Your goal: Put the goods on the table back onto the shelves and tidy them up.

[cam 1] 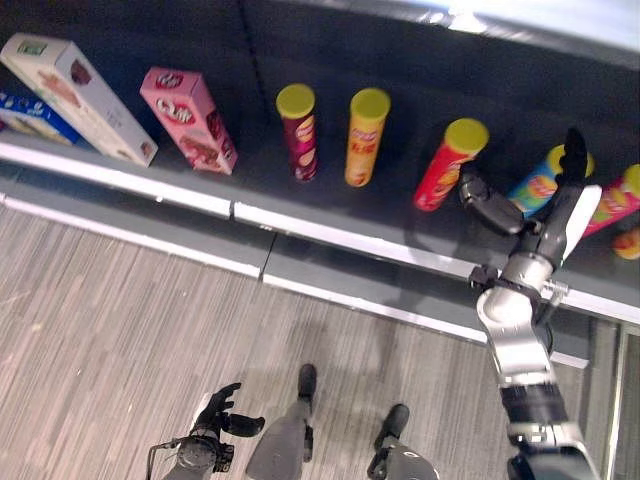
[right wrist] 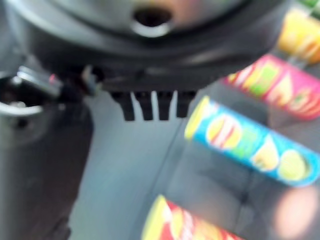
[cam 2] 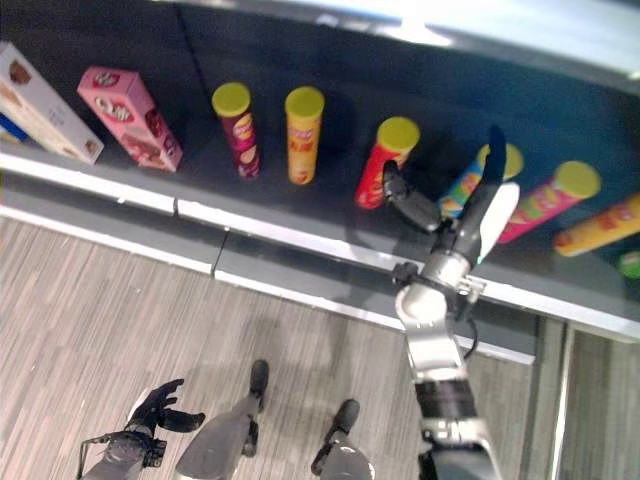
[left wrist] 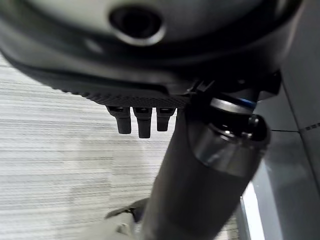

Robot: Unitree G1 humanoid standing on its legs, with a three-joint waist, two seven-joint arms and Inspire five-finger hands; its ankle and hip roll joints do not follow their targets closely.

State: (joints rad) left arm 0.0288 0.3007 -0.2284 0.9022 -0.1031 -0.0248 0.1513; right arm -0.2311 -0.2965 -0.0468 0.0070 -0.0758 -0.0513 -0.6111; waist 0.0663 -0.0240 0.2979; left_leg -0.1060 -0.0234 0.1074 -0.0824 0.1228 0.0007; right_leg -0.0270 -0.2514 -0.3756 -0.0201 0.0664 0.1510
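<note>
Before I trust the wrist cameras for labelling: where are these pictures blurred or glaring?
Right wrist view: the blue can and red can are soft, out of focus. Left wrist view: the left hand looms blurred. Left eye view: glare streaks the shelf back; right hand reads clearly.

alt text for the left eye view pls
The right hand, open, reaches between a red can and a blue can on a dark shelf. Further left stand yellow and maroon cans and a pink box.
</note>
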